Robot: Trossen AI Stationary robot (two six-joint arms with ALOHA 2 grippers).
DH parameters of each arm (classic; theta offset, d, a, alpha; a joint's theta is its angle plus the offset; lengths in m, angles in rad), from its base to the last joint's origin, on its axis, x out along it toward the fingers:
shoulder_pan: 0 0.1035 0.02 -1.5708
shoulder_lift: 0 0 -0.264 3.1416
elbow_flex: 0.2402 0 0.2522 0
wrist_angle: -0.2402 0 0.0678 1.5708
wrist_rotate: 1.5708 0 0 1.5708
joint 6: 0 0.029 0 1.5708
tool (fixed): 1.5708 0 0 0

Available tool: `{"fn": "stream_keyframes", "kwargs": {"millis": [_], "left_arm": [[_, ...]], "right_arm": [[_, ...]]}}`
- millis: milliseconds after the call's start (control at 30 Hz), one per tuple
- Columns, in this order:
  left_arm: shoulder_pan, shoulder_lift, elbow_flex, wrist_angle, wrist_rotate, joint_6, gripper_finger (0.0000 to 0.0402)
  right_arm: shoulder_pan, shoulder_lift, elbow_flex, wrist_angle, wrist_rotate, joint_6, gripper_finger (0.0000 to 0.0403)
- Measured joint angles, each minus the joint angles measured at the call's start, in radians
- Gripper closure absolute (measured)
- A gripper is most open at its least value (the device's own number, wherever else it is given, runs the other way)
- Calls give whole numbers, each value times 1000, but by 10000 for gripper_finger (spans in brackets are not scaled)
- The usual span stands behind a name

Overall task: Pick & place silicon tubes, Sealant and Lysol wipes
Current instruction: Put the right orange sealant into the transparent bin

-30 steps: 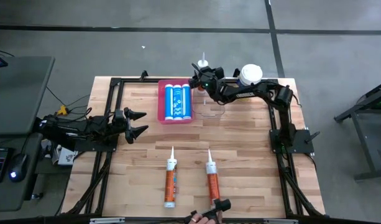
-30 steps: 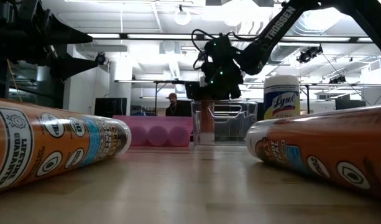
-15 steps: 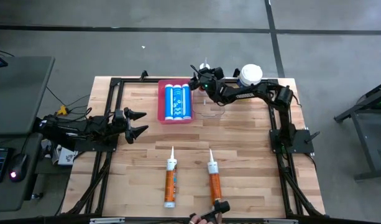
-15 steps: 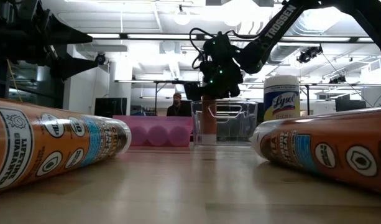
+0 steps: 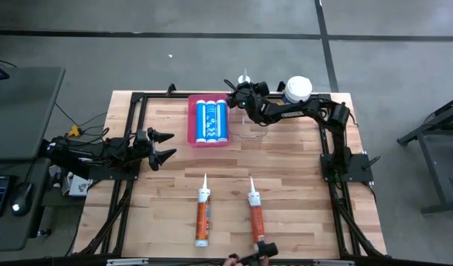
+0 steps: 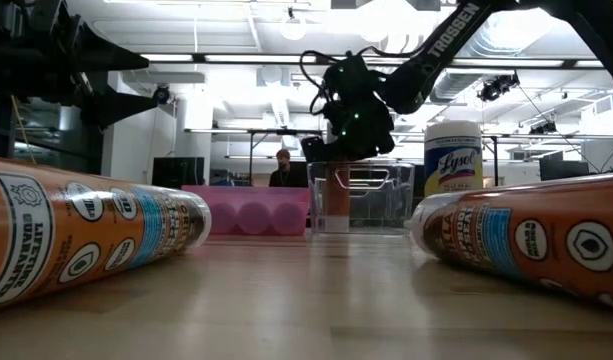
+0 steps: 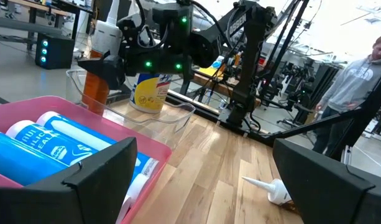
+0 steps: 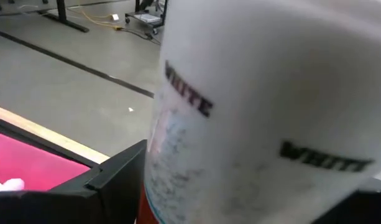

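My right gripper (image 5: 242, 94) is open around an orange-and-white caulk cartridge (image 6: 334, 195) that stands upright in a clear plastic container (image 6: 371, 200) at the far side of the table. The Lysol wipes canister (image 5: 298, 89), with a white lid and yellow label, stands on the table just right of the container. A pink tray (image 5: 193, 122) left of the container holds three blue tubes (image 5: 210, 120) lying flat. Two more orange cartridges (image 5: 202, 216) (image 5: 253, 216) lie on the table near its front edge. My left gripper (image 5: 165, 146) is open and empty at the table's left. My right gripper has the cartridge's upper white part (image 8: 252, 124) between its two fingers (image 8: 115, 174), just below the nozzle (image 7: 106, 34). The fingers come level from the table's right and lie across the cartridge. The cartridge is upright, with its orange lower end (image 7: 94, 93) inside the clear container.
A dark frame (image 5: 137, 96) runs around the table's edges. A hand with a dark object (image 5: 259, 247) shows at the near edge by the right-hand cartridge. People show in the room beyond (image 7: 364, 68). Bare wood lies in the table's middle (image 5: 270, 170).
My right gripper has shifted slightly toward the near edge with the cartridge, which stays upright in the clear container. The right-hand orange cartridge near the front edge has rolled a little and slid slightly to the right; the hand there has drawn back.
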Motion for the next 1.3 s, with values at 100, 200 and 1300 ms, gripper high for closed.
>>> {"fn": "stream_keyframes", "kwargs": {"millis": [100,200,1300], "left_arm": [[0,0,0,0,0,0,32],[0,0,0,0,0,0,32],[0,0,0,0,0,0,32]], "right_arm": [[9,-14,0,-27,-4,3,89],[18,-32,0,-47,-3,8,89],[258,-155,0,-538,100,296,89]]}}
